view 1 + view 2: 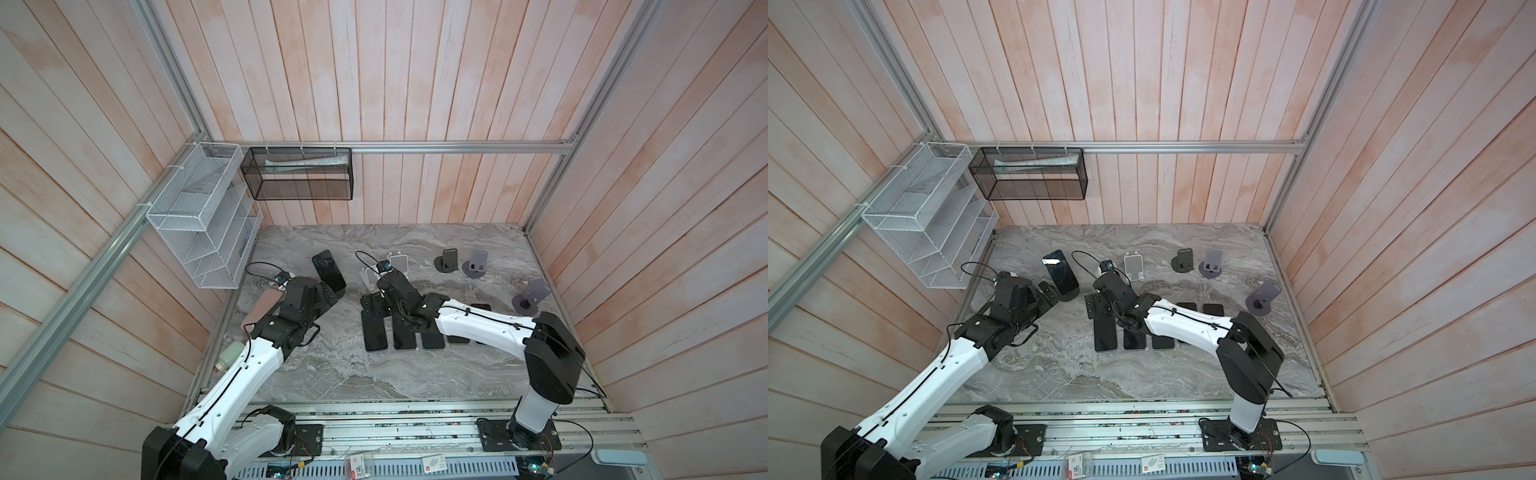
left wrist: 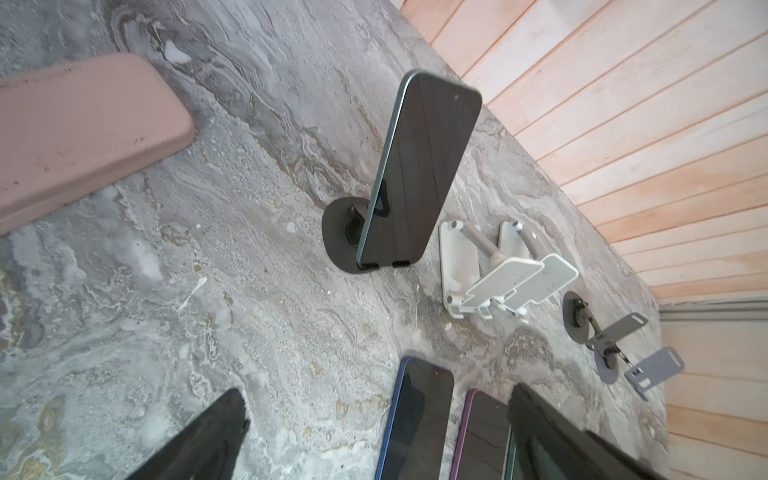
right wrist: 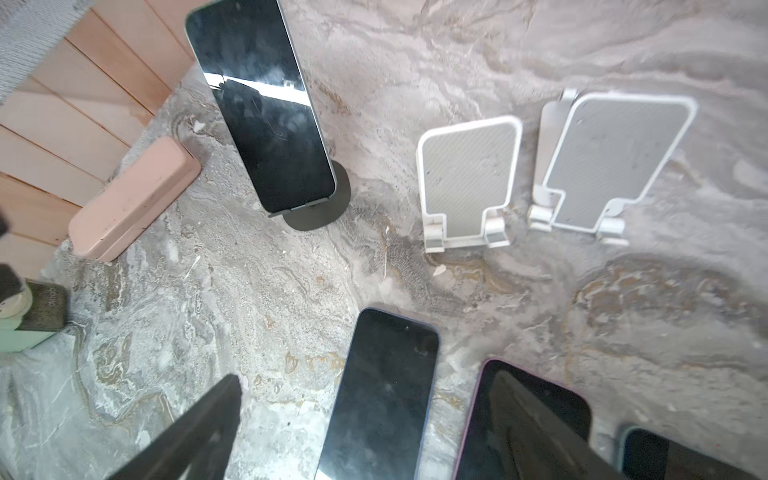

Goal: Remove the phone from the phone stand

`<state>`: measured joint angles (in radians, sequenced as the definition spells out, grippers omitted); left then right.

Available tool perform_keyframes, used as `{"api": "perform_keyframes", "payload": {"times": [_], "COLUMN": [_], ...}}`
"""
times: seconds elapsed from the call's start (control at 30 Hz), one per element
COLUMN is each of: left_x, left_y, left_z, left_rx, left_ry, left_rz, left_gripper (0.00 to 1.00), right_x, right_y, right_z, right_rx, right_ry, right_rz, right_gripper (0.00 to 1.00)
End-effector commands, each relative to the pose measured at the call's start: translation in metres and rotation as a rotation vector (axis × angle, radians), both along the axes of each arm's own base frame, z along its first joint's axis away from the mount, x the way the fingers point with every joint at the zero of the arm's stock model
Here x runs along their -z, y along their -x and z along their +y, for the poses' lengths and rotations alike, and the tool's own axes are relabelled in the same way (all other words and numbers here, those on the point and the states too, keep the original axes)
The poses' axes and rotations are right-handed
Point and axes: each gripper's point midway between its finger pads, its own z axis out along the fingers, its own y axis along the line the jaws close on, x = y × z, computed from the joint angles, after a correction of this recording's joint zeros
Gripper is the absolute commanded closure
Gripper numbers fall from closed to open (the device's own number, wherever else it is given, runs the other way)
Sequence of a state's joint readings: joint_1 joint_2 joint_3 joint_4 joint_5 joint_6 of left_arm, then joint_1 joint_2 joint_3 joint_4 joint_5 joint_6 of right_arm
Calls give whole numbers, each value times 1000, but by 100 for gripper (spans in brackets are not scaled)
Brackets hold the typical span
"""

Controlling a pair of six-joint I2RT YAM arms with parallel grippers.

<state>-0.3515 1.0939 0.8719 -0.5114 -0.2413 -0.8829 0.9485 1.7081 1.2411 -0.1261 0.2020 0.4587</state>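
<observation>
Glossy blk slab phone (image 2: 419, 166) on matte round-base stand (image 2: 336, 237), veined marble tbl (image 2: 208, 291).

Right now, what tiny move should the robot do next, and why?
Probably ease the open left claw forward around the phone: it is the only phone on a stand, leaning on the dark stand, and that empty claw faces it.

White arms (image 1: 478, 322) — black joints (image 1: 552, 357), black cables (image 1: 490, 318).

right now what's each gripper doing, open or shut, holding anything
Left gripper: jaws open, holding nothing.
Right gripper: jaws open, holding nothing.
</observation>
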Motion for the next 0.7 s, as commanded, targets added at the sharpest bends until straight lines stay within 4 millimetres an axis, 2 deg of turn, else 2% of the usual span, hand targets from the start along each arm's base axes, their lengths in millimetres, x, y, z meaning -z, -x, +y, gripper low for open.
{"api": "perform_keyframes", "payload": {"times": [0.0,0.07,0.1,0.17,0.23,0.27,0.33,0.43,0.5,0.67], "left_x": [-9,-17,-22,-28,-34,-36,-37,-29,-22,-12], "left_y": [-2,-5,-5,-4,1,4,12,30,42,61], "left_z": [19,23,23,25,26,27,30,37,40,41], "left_rx": [-91,-113,-120,-131,-128,-126,-125,-144,-151,-138], "left_ry": [-82,-83,-77,-59,-38,-32,-25,-16,9,50], "left_rz": [30,5,-16,-50,-88,-105,-122,-113,-100,-102], "left_gripper": [0,0,0,0,0,0,0,0,0,0], "right_x": [4,1,0,-2,-3,-1,7,29,39,54], "right_y": [0,-6,-10,-15,-19,-22,-31,-50,-63,-86], "right_z": [-12,-12,-9,4,24,34,51,65,68,80], "right_rx": [-56,-57,-61,-101,-170,-190,-211,-165,-106,-46], "right_ry": [7,-28,-54,-131,-238,-274,-288,-235,-204,-145], "right_rz": [-23,-12,4,46,88,106,128,163,150,133], "right_gripper": [6,10,16,37,68,80,99,100,100,100]}}
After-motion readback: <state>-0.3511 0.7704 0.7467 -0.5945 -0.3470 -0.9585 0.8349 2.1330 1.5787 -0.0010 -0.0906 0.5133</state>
